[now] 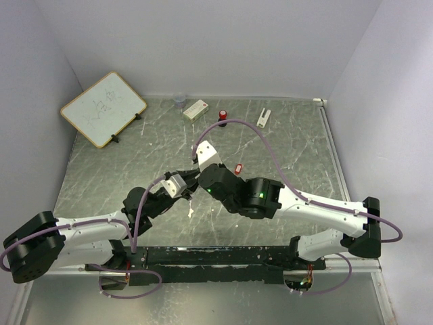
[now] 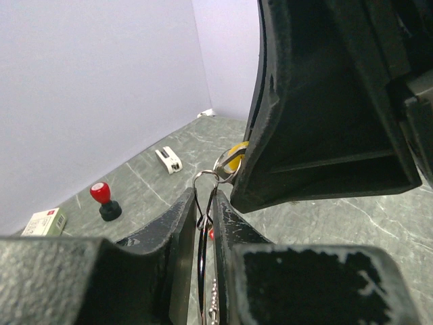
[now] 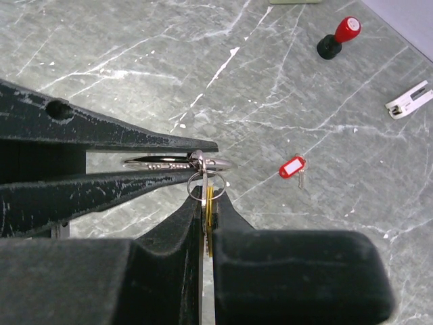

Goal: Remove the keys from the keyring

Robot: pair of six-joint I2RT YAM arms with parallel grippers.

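My left gripper is shut on the keyring, a thin silver ring seen edge-on between its fingers. In the right wrist view the keyring lies flat between the left fingers. My right gripper is shut on the yellow-headed key, which hangs from a small silver loop on the keyring. The yellow head shows beside the right finger. The two grippers meet at mid-table. A red key tag lies loose on the table.
A red-topped black stamp and a white clip-like object lie farther back. A whiteboard stands at the back left, with a small clear cup and a white box along the back.
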